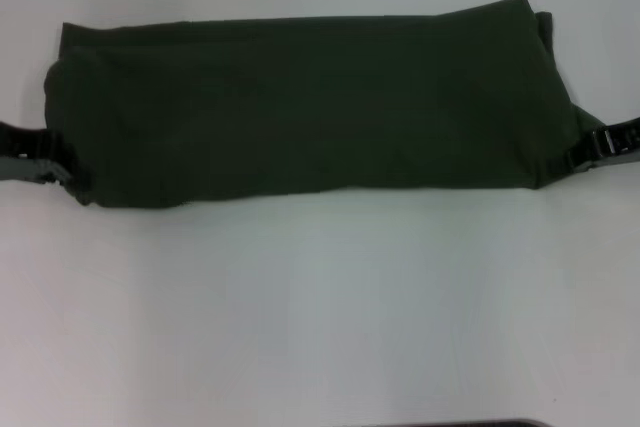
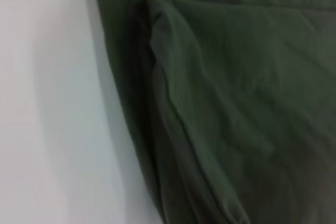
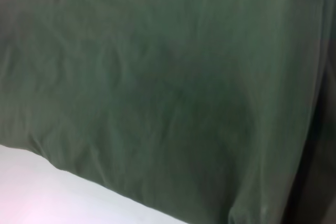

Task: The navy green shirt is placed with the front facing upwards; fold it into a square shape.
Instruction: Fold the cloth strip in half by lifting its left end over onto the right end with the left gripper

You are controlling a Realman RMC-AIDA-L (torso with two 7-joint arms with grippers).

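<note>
The navy green shirt (image 1: 300,107) lies on the white table (image 1: 320,327) folded into a long band running left to right, plain side up, with no lettering showing. My left gripper (image 1: 50,162) sits at the band's left end by its near corner. At the right end's near corner is my right gripper (image 1: 580,152). Both touch the cloth edge. The left wrist view shows layered folds of the shirt (image 2: 236,103) beside bare table. Smooth green cloth (image 3: 157,87) fills the right wrist view.
White table surface surrounds the shirt, with a wide bare stretch in front of it. A dark edge (image 1: 460,424) shows at the very bottom of the head view.
</note>
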